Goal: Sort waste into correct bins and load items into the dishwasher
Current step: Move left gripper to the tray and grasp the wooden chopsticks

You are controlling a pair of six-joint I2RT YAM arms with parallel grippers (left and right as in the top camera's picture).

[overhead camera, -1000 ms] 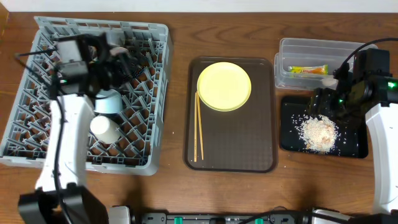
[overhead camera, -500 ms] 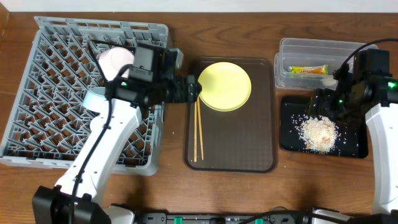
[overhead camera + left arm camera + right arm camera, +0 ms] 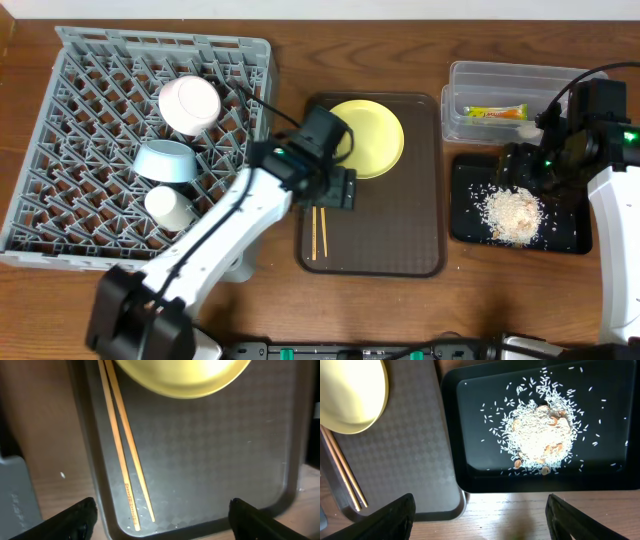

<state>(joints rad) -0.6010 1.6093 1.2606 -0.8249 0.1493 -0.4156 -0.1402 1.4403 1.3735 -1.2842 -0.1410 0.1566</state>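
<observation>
1. Presently the left claw (image 3: 337, 190) hangs over the brown serving tray (image 3: 390, 235), above the upper part of the wooden chopsticks (image 3: 319, 228). In the left wrist view its fingers (image 3: 75, 516) stand wide apart at the lower corners, released, with nothing between them.
2. Both chopsticks (image 3: 122, 445) lie side by side along the tray's left side, their far ends just beside the rim of the round pale yellow plate (image 3: 185, 375).
3. That plate (image 3: 375, 135) sits flat at the far end of the brown tray.
4. On the left of the tabletop (image 3: 285, 70), the grey dish rack (image 3: 60, 120) holds three things: a whitish bowl (image 3: 190, 103) tipped on its side among the pegs, a light blue bowl (image 3: 168, 160) near it, and a small white cup (image 3: 168, 208) nearest the front edge.
5. At the far right, the clear plastic tub (image 3: 460, 75) contains the green-yellow-orange snack wrapper (image 3: 495, 113).
6. Just in front of the tub, the shallow black tray (image 3: 465, 228) carries a heap of rice-like crumbs (image 3: 512, 213), with loose grains scattered around the pile (image 3: 537, 440).
7. Meanwhile the right claw (image 3: 522, 165) hovers above the black tray's far edge; the right wrist view shows its fingers (image 3: 390, 516) spread and released, empty.
</observation>
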